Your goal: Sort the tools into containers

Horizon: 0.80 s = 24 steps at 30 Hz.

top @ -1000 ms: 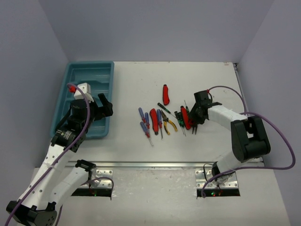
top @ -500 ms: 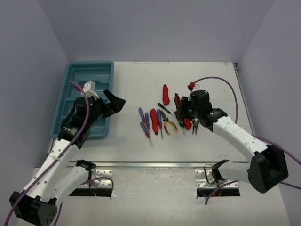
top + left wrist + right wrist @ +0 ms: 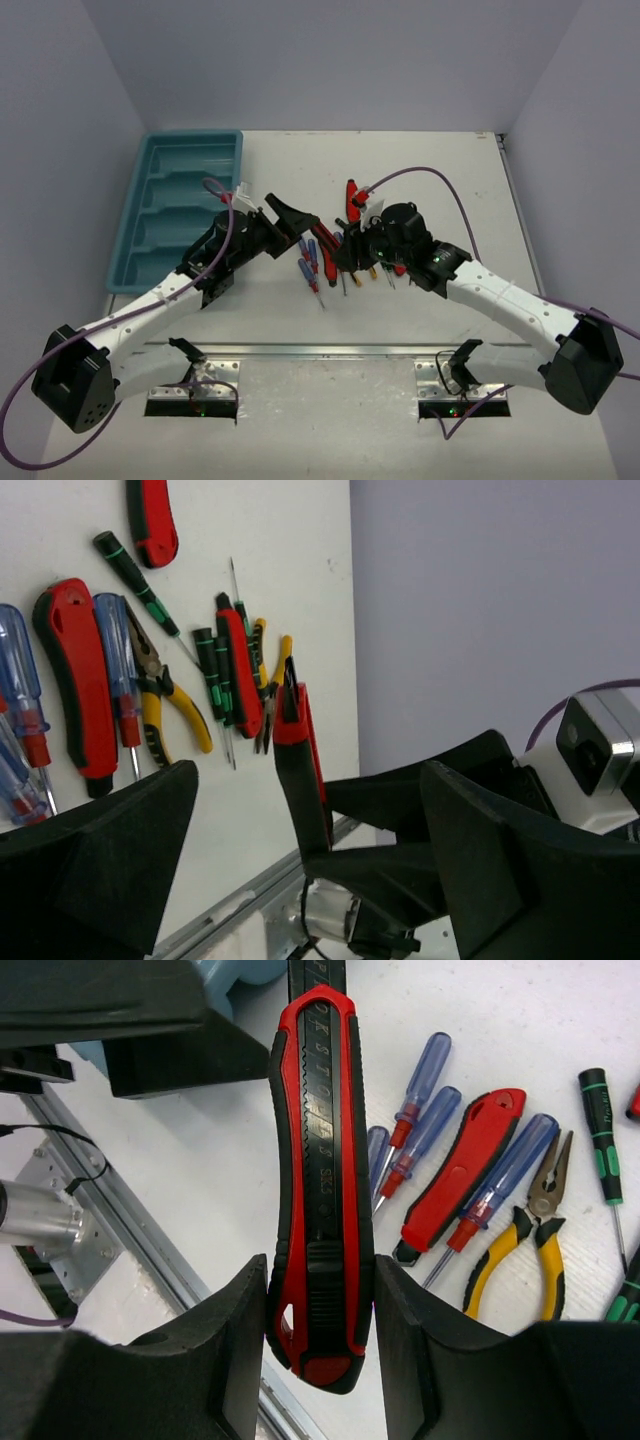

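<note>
Two claws, overhead: left claw [image 3: 283, 225] and right claw [image 3: 348, 250] meet nose to nose above the loose tools [image 3: 312, 262] on the table [image 3: 430, 170]; teal tray [image 3: 190, 136] lies well behind the left claw.
Left claw, own camera: spread wide, gripping nothing; red-and-black utility knife [image 3: 300, 750] shows upright in the gap between its fingers; yellow-handled pliers [image 3: 150, 675] lie beyond.
Right claw, own camera: clamped on the utility knife's lower half; blue-handled screwdrivers [image 3: 425, 1070] lie just right of it.

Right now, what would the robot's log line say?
right gripper: shut on red-and-black utility knife, held off table | left gripper: open, close to knife | other tools: on table
</note>
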### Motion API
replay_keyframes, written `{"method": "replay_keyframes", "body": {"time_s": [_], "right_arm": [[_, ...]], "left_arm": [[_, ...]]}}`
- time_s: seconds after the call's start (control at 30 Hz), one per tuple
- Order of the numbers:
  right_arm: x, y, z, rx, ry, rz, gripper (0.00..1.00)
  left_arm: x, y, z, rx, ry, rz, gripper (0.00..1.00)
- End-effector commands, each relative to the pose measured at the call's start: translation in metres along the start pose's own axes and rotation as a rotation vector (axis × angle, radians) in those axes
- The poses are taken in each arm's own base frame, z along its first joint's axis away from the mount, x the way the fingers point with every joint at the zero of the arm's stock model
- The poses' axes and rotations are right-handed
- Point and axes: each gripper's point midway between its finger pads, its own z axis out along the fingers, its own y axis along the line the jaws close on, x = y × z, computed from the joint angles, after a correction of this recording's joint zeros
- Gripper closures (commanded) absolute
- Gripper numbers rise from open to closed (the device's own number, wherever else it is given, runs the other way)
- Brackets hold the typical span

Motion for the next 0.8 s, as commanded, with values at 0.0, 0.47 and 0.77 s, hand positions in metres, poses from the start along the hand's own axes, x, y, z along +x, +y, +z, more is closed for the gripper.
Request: {"method": "replay_keyframes", "body": {"time_s": [0.0, 0.47, 0.77], "right_arm": [[-0.050, 0.037, 0.002, -0.117, -0.131, -0.047, 1.00], [-0.062, 0.046, 0.020, -0.117, -0.158, -0.013, 0.78], [-0.048, -0.042, -0.020, 0.331, -0.174, 0.118, 0.01]], "left_arm": [[-0.011, -0.040, 0.008, 0.099, -0.064, -0.045, 0.17], [-0.018, -0.038, 0.010, -0.009, -0.103, -0.005, 1.00], [-0.140, 0.123, -0.084, -0.623, -0.454, -0.170, 1.00]]}}
